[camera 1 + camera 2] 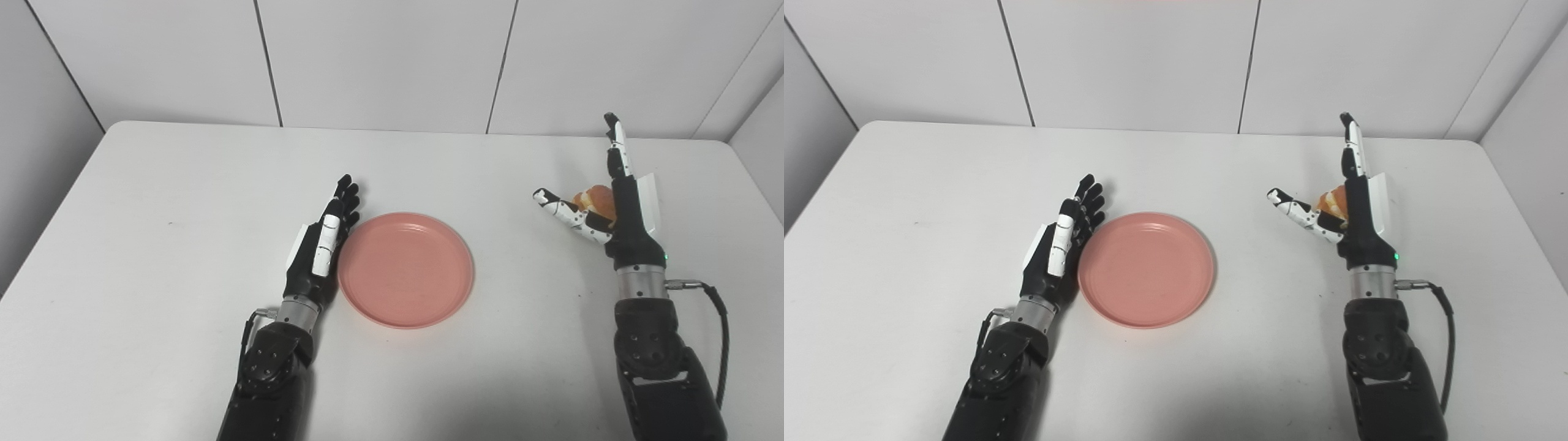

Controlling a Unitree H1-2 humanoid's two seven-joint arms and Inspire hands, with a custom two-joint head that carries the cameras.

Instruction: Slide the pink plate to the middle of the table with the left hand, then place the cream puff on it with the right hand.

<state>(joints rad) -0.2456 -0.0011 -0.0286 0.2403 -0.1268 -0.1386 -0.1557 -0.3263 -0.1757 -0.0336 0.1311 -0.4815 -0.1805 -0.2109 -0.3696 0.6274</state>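
A white rectangular bench (153,202) fills the scene, backed by pale wall panels. On the left, the left robot hand (323,245), black with white plates, lies edge-on with its fingers straight and pressed together, holding nothing, its side just against the left rim of a round, shallow pink plastic plate (405,269). The plate sits flat near the middle of the bench. Well apart to the right, the right robot hand (615,211) stands upright, fingers pointing up and the thumb (560,209) spread out to the left. A small golden-brown cream puff (597,199) shows in the gap between thumb and palm, seemingly resting on the bench behind the hand rather than gripped.
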